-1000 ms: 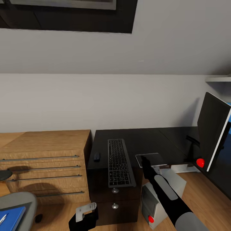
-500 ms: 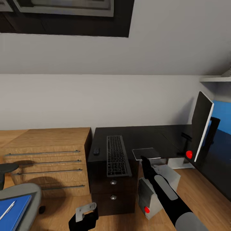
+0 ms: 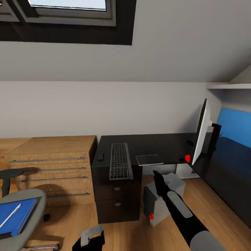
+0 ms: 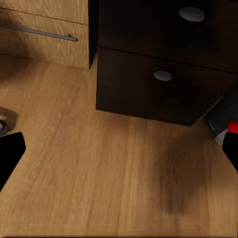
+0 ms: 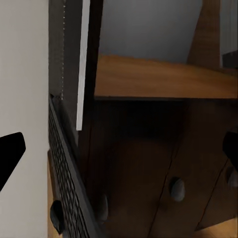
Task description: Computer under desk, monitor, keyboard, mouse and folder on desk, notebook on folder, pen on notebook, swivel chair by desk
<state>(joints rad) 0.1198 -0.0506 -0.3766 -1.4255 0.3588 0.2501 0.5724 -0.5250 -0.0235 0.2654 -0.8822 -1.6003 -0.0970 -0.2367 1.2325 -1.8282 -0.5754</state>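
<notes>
Two end effectors are empty: the left end effector (image 3: 91, 238) hangs low before the worktop's (image 3: 153, 146) drawers, its fingers spread wide in the left wrist view; the right end effector (image 3: 157, 177) reaches toward the computer (image 3: 158, 202), fingers likewise parted in its wrist view. On the worktop lie the keyboard (image 3: 120, 165), with the mouse (image 3: 100, 157) just beside it, and the notebook (image 3: 149, 159) on the keyboard's other side. The monitor (image 3: 201, 134) stands farther along the worktop. Well apart from the worktop, the swivel chair (image 3: 26, 216) carries the folder (image 3: 15, 216) and pen (image 3: 10, 215). Risk: the computer sits upright but turned at an angle, seemingly only partly under the worktop, so a careless push could topple it.
</notes>
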